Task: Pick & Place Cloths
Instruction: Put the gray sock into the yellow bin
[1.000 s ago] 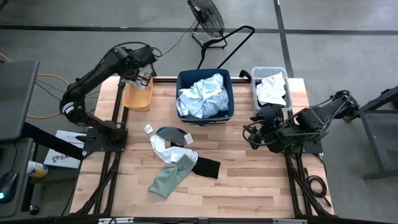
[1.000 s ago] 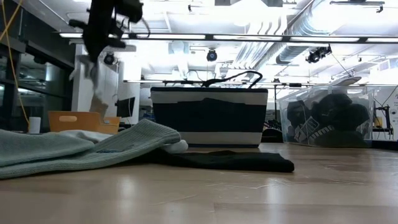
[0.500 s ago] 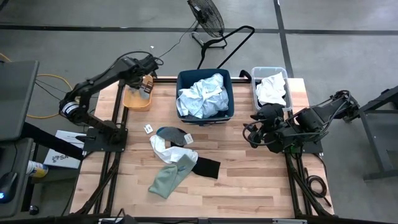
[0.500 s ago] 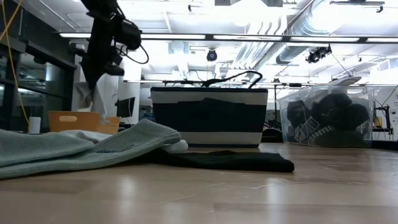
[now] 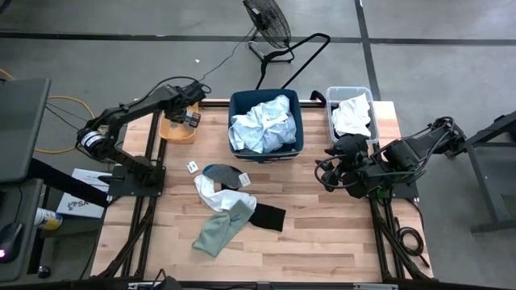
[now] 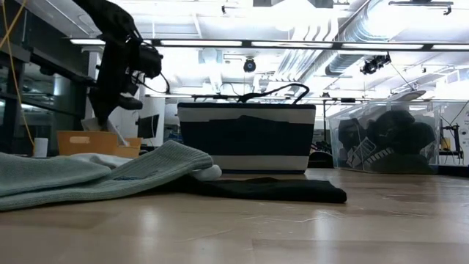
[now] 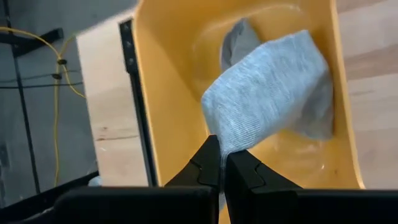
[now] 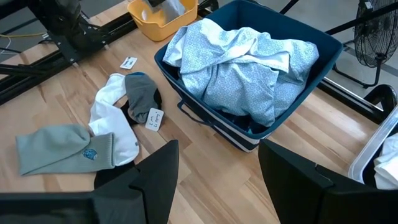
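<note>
My left gripper (image 5: 192, 118) hangs over the orange bin (image 5: 176, 129) at the table's far left and is shut on a pale grey sock (image 7: 267, 87). In the low view the sock (image 6: 94, 125) dips behind the bin's rim. More cloths lie mid-table: a grey-green sock (image 5: 216, 231), a white cloth (image 5: 210, 192), a black cloth (image 5: 268, 216) and a dark grey sock (image 5: 226, 174). My right gripper (image 5: 332, 173) waits open at the table's right side; in its wrist view its fingers (image 8: 217, 180) touch nothing. My left gripper pinches the grey sock by one end (image 7: 225, 147) between its two fingertips, coming from above and pointing down. The sock hangs below the fingers into the orange bin, and its lower part (image 7: 298, 112) lies on the bin's floor (image 7: 186, 74).
A navy bin (image 5: 265, 145) at the far middle holds pale blue garments (image 5: 262, 122). A clear bin (image 5: 352, 95) at the far right holds a white cloth (image 5: 352, 117). Small paper tags (image 5: 193, 167) lie beside the cloths. Bare wood spreads along the near edge.
My left gripper has come down over the orange bin, shifting slightly toward the near edge, and has stayed shut on the sock. The sock, which hung free above the bin, now reaches into it.
</note>
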Controlling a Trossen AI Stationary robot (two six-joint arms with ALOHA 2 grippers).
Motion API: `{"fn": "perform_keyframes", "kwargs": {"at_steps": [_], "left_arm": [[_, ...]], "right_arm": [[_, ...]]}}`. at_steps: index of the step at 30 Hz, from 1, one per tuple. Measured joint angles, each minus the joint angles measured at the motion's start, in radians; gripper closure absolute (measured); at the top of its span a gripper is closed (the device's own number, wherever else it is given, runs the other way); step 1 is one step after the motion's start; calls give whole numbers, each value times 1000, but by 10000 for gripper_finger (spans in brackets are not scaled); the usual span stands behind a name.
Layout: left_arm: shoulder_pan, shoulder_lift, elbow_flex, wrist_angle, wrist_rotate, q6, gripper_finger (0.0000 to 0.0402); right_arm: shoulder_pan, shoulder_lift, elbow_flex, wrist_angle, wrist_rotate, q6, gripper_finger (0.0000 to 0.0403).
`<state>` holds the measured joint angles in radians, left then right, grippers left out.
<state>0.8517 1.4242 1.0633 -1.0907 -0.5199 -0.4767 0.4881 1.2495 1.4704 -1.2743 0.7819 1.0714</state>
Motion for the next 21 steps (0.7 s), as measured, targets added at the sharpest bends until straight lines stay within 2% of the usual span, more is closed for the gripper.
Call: {"fn": "perform_keyframes", "kwargs": {"at_steps": [6,9,13,21], "left_arm": [[0,0,-39,9,26,-34,401],[0,0,-40,5,27,-34,383],[0,0,-40,-8,27,-34,326],[-1,0,5,-62,60,-24,181]], "right_arm": [[0,0,0,1,-4,1,190],[0,0,0,5,-15,2,190],[0,0,0,8,-33,3,190],[0,0,0,8,-59,23,190]]}}
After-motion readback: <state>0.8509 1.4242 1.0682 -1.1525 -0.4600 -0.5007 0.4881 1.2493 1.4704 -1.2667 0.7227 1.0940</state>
